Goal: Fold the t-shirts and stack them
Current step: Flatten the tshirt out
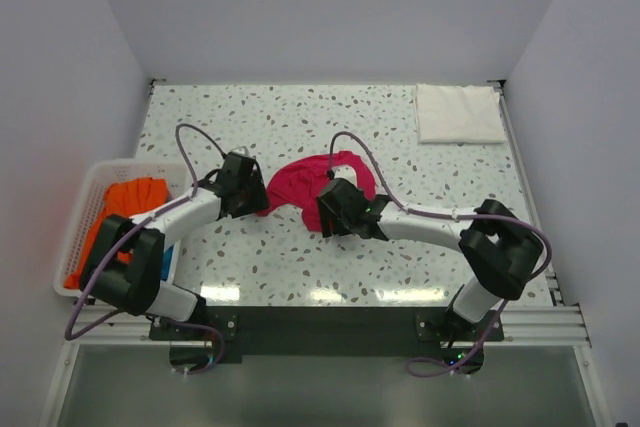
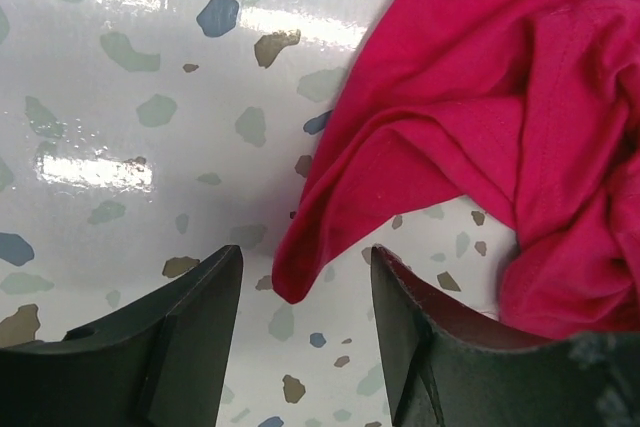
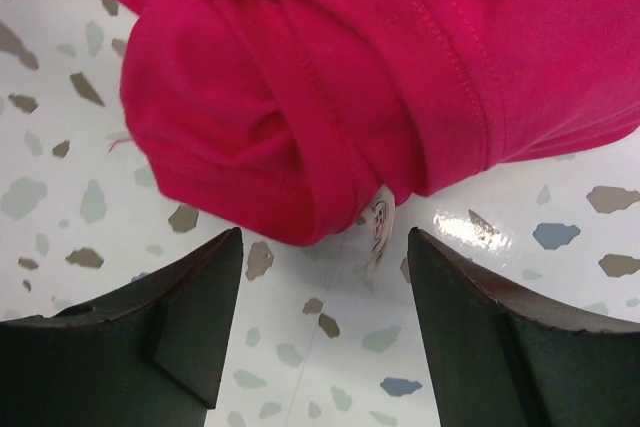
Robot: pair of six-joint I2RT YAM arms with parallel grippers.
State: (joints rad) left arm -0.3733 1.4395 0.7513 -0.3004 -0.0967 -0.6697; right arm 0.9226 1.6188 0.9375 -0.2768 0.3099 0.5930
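Magenta t-shirt (image 1: 300, 185) stretches left-right between left pincer (image 2: 305, 267) and right pincer (image 3: 325, 247) (both spread).

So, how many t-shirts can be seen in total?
4: a magenta one crumpled in the middle, a white folded one at the far right corner, an orange one in the basket, and a blue scrap beside it. Others may hide underneath.

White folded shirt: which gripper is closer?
Right. The right gripper sits mid-table, left of and in front of the white folded shirt; the left gripper lies further left, across the pink shirt.
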